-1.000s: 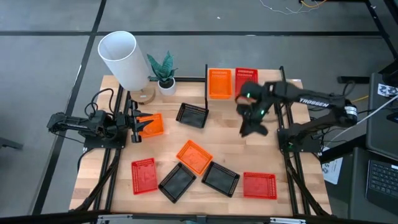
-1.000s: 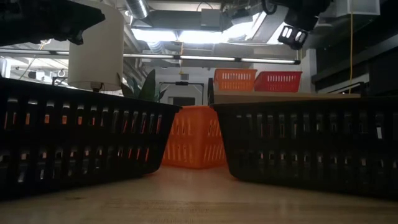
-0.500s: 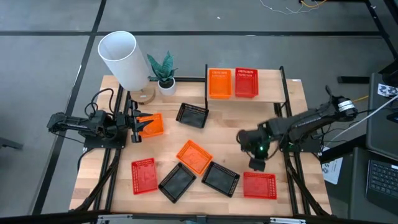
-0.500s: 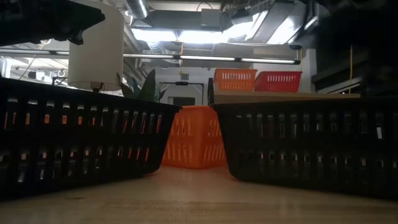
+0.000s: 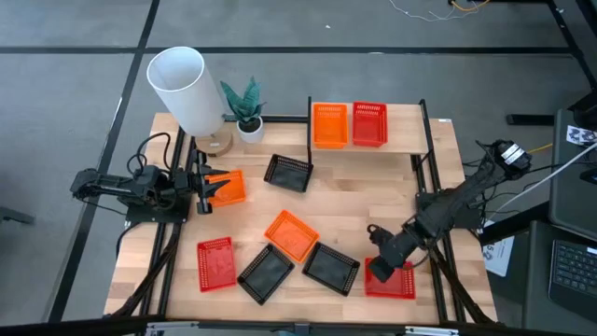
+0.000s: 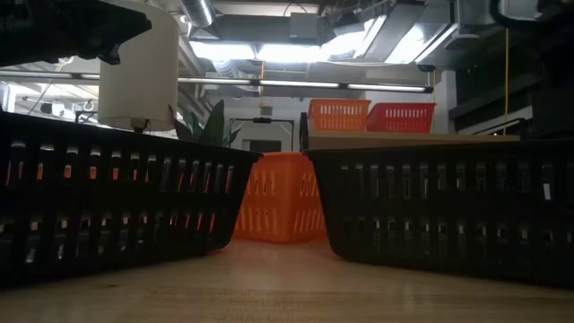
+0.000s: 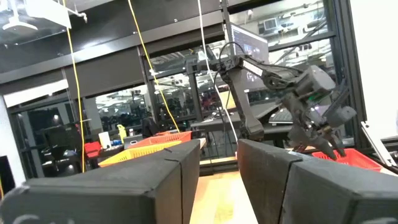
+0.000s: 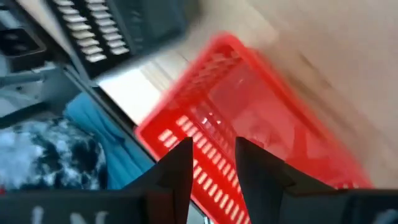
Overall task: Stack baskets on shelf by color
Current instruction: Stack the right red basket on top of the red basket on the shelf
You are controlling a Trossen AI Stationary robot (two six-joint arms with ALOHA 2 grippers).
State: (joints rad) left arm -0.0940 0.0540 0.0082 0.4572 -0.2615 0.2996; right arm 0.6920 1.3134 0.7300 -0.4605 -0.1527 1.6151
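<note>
The shelf stands at the table's far right and carries one orange basket and one red basket side by side. My right gripper is open and hovers low over the left end of a red basket at the near right; in the right wrist view its fingers stand over that red basket. My left gripper waits open at the table's left beside an orange basket. The other baskets lie flat on the table.
A black basket lies mid-table, an orange one nearer, then a red and two black baskets along the near edge. A white cylinder and a small plant stand at the far left.
My right gripper has swung from in front of the shelf's red basket toward the table's near edge and down, ending low over the red basket at the near right. The baskets have stayed where they were.
</note>
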